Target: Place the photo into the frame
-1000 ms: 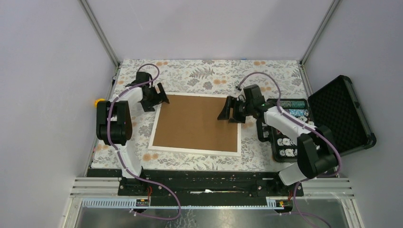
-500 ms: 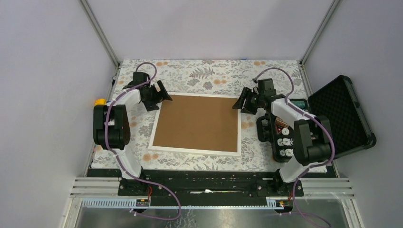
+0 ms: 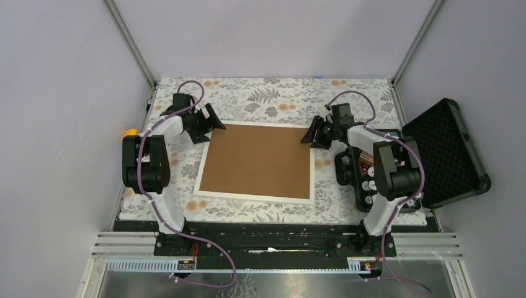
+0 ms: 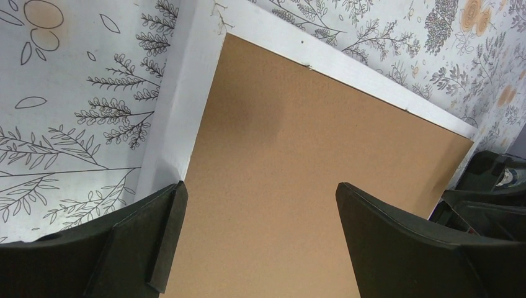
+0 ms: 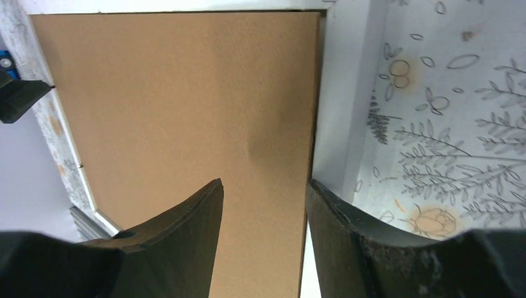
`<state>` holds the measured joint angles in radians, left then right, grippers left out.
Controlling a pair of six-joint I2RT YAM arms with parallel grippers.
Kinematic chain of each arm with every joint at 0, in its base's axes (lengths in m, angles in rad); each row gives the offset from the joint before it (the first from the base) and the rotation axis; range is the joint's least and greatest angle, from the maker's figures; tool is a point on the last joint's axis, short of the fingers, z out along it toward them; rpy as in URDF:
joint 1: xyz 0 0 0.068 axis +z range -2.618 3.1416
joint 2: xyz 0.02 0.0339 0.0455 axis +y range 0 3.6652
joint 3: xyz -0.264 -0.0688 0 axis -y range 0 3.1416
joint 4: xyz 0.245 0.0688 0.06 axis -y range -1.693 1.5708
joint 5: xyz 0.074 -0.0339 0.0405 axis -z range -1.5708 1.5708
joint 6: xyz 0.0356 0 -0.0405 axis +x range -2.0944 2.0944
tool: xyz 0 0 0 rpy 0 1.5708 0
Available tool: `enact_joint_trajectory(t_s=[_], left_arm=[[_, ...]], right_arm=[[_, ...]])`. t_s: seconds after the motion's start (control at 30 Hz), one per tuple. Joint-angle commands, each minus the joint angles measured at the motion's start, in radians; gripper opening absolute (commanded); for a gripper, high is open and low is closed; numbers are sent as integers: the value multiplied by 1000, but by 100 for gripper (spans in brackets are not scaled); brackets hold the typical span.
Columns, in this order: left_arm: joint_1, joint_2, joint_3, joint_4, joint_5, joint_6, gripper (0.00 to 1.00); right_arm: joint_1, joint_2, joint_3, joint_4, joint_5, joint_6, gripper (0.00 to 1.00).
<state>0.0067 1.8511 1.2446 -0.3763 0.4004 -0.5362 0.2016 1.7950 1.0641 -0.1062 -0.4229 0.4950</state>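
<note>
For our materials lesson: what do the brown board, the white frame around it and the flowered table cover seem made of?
The brown board looks like matt cardboard or fibreboard: flat, even brown, no shine. The white frame may be painted wood or plastic: thin, straight edges; hard to tell. The table cover seems printed cloth or vinyl, given its leaf-and-flower pattern.

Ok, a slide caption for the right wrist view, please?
Right gripper, jaws apart, above the edge of the brown backing board set in the white frame, on floral cloth.
</note>
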Motion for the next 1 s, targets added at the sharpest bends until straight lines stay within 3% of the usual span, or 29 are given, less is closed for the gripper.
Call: enact_joint_trajectory(t_s=[0.0,0.1,0.27,0.6,0.97], left_arm=[[-8,78,-4,15,20,7,99],[-8,105,0,23,64,0,99],[-8,129,-17,69,137,-31,99],[-8,118,-35,95,154,-46,99],[-8,113,-36,96,148,-45,99]], right_arm=[[-5,65,12,84,-105,12,59],[-4,97,-2,199,-258,72,57],[-1,18,-30,409,-443,226,56],[24,-13,-44,445,-452,275,55],[75,149,128,38,-192,46,59]])
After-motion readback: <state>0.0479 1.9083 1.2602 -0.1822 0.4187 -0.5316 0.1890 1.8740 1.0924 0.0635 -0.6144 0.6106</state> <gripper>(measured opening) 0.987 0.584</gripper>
